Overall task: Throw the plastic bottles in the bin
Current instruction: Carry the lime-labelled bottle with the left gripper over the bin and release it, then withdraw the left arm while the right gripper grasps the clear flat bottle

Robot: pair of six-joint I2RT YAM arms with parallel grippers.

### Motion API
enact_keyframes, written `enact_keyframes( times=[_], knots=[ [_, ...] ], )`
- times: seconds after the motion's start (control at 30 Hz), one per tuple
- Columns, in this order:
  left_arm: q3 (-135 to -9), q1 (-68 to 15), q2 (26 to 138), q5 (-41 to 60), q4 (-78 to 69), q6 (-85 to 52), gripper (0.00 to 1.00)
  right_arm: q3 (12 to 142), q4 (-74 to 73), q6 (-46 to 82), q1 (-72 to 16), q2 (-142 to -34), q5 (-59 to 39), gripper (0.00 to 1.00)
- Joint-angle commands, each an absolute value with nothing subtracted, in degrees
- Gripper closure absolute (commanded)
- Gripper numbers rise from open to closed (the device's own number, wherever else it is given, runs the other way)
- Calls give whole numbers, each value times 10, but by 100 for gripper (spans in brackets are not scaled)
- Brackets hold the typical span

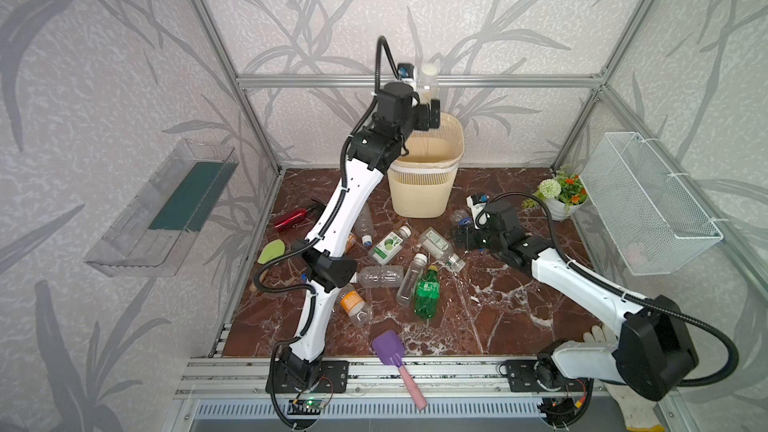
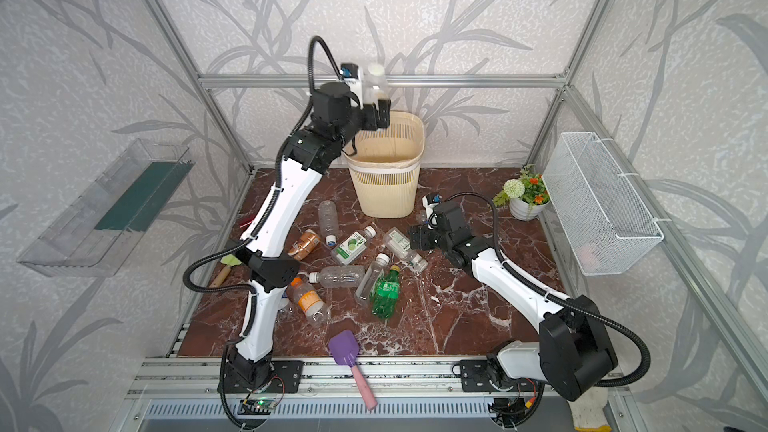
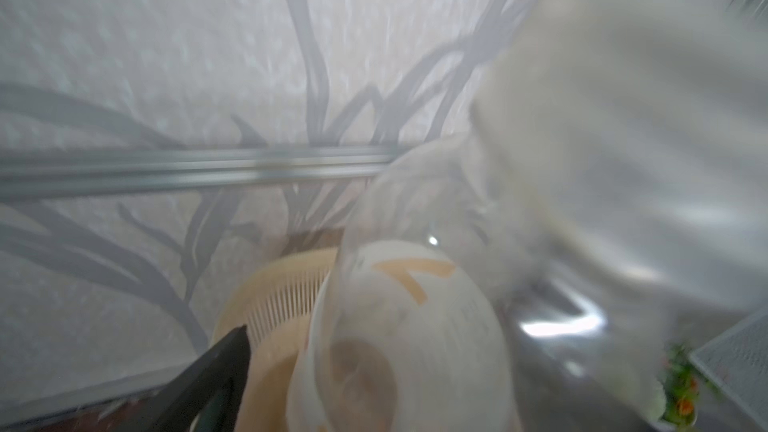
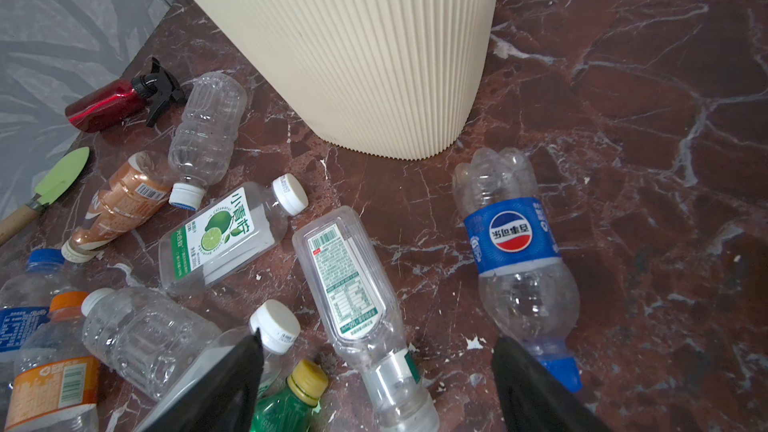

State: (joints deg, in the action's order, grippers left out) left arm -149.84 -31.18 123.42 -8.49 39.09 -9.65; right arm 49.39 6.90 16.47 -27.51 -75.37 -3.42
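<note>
The cream slatted bin [image 1: 419,193] stands at the back of the marble floor. My left gripper [image 1: 429,116] hovers over the bin's rim, open. A clear white-capped bottle [image 1: 428,78] sits blurred between its jaws, and one black finger [image 3: 224,367] stands apart from it. My right gripper [image 4: 380,342] is open, low over a clear bottle with a white-green label [image 4: 357,280]. A blue-labelled bottle [image 4: 515,243] lies beside one fingertip. Several more plastic bottles lie scattered, among them a lime-label one [image 1: 388,245] and a green one [image 1: 427,295].
A purple pink-handled scoop [image 1: 390,349] lies at the front edge. A red spray bottle [image 1: 291,218] and a green trowel [image 1: 272,251] lie left. A flower pot [image 1: 561,197] stands back right under a wire basket [image 1: 648,201]. A clear tray [image 1: 166,205] hangs left.
</note>
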Motion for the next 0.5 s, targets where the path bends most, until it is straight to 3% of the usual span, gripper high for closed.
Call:
enact_keyframes(
  times=[0.0, 0.27, 0.47],
  knots=[
    [-1336, -309, 1013, -113, 347, -68, 1, 481, 65, 163, -276, -737, -20, 12],
    [-973, -289, 724, -193, 224, -42, 1, 514, 85, 110, -276, -786, -53, 9],
    [-727, -253, 563, -190, 192, -28, 1, 567, 143, 43, -277, -848, -92, 9]
  ],
)
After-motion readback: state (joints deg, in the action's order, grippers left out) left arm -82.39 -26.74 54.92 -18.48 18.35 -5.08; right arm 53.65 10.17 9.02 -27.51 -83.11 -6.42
